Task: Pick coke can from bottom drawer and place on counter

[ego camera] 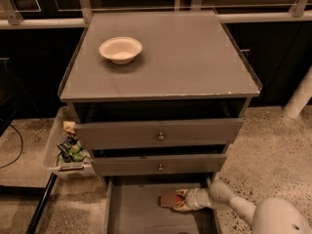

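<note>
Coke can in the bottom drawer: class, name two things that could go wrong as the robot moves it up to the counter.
1. The coke can lies on its side at the hand in the bottom drawer; it might roll away or slip.
2. The middle drawer front stands close above; a lift might knock the can against it.

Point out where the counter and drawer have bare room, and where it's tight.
The counter is bare right of the bowl and along its front edge; only the back-left corner is taken. The bottom drawer floor is free left of the can; its right side is crowded by the gripper at the can.
</note>
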`<state>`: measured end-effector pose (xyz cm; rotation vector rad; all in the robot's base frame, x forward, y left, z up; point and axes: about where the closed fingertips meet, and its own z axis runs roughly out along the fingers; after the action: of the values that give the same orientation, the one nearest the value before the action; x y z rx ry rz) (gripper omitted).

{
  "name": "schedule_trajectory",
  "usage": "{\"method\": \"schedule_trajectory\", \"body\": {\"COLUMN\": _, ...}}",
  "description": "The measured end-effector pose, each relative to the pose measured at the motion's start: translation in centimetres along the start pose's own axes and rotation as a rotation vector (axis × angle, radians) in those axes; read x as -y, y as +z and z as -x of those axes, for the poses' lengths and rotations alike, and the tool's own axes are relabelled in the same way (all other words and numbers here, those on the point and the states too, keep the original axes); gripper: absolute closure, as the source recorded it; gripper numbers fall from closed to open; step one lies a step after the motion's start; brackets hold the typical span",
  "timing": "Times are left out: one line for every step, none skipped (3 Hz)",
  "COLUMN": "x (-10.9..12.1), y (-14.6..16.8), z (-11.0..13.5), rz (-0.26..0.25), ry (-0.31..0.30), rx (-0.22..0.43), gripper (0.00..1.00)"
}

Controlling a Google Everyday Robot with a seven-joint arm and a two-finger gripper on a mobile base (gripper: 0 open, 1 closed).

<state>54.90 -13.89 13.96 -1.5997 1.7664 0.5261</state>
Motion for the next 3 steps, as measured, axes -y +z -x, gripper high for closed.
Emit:
{"method": "schedule_trajectory", "body": {"x": 0.0, "y": 0.0, "z": 0.0, "rz": 0.001, "ry": 0.000, "rx": 0.000, "gripper": 1.00}}
{"method": "schedule_trajectory", "body": {"x": 0.0, "y": 0.0, "z": 0.0, "rz": 0.001, "ry": 0.000, "rx": 0.000, "gripper": 1.00}}
{"method": "schedule_trajectory", "body": {"x": -1.0, "y": -1.4, "z": -0.1, "rz": 0.029, "ry": 0.024, "rx": -0.003, "gripper": 1.00}}
